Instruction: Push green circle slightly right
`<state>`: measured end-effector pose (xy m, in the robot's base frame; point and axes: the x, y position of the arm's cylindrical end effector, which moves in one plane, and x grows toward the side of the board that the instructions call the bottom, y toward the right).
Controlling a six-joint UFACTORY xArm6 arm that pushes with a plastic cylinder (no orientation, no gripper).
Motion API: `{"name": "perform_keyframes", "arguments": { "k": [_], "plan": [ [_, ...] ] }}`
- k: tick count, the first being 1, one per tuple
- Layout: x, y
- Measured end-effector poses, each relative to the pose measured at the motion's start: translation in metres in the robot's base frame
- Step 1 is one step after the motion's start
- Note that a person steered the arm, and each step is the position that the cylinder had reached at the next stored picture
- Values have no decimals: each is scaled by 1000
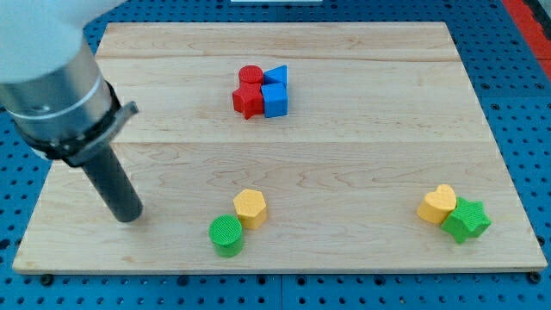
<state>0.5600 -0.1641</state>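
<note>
The green circle (227,235) is a short green cylinder near the view's bottom edge of the wooden board (362,103), left of centre. A yellow hexagon (250,207) touches it at its upper right. My tip (128,215) rests on the board well to the left of the green circle and slightly higher in the view, with a clear gap between them. The dark rod rises up and to the left into the grey arm body (52,77).
A red cylinder (250,76), a red star (247,101), a blue cube (275,99) and a blue triangle (276,75) cluster near the top centre. A yellow heart (437,205) and a green star (466,220) touch at the bottom right.
</note>
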Motion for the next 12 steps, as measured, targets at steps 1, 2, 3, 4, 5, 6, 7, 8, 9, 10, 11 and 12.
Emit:
{"name": "perform_keyframes", "arguments": {
  "k": [1, 2, 3, 4, 5, 6, 7, 8, 9, 10, 11, 12],
  "plan": [
    [1, 60],
    [2, 84],
    [16, 54],
    [42, 49],
    [57, 80],
    [42, 68],
    [34, 46],
    [25, 63],
    [17, 100],
    [16, 144],
    [26, 123],
    [51, 123]
  ]
}}
